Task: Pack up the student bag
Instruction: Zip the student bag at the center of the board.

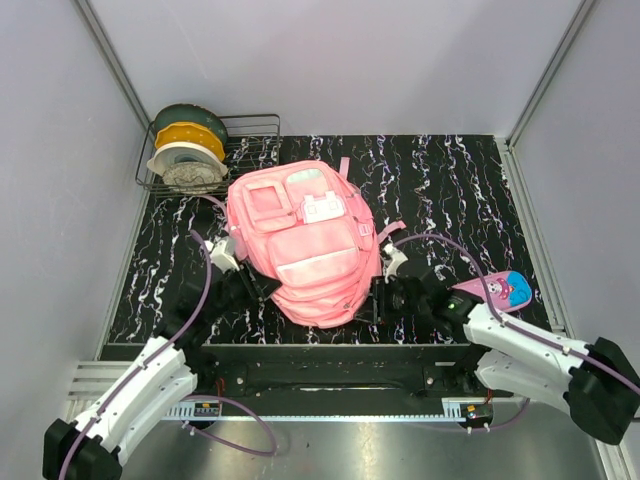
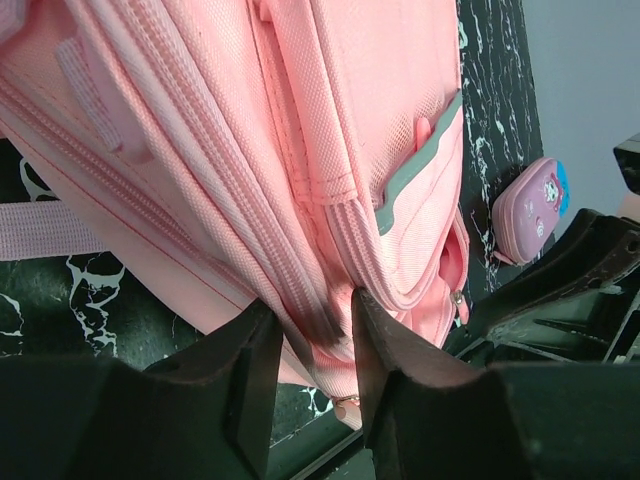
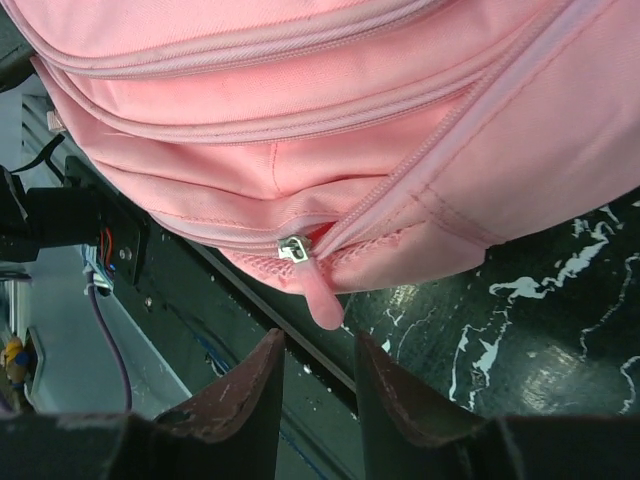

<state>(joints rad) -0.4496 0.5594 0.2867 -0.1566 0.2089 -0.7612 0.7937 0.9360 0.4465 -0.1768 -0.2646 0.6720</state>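
Student bag [image 1: 300, 245] flat mid-table. My left claw [image 2: 312, 315] stands parted astride its zip seam [image 2: 230, 240], perhaps touching; right claw [image 3: 320, 350] parted, empty, under the zip pull [image 3: 320, 295]. Opening step: pinch that pull next.

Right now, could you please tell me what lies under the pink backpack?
Only the black marbled tabletop shows around the pink backpack, and a pink strap runs out from beneath it. Anything under its body is covered by the fabric.
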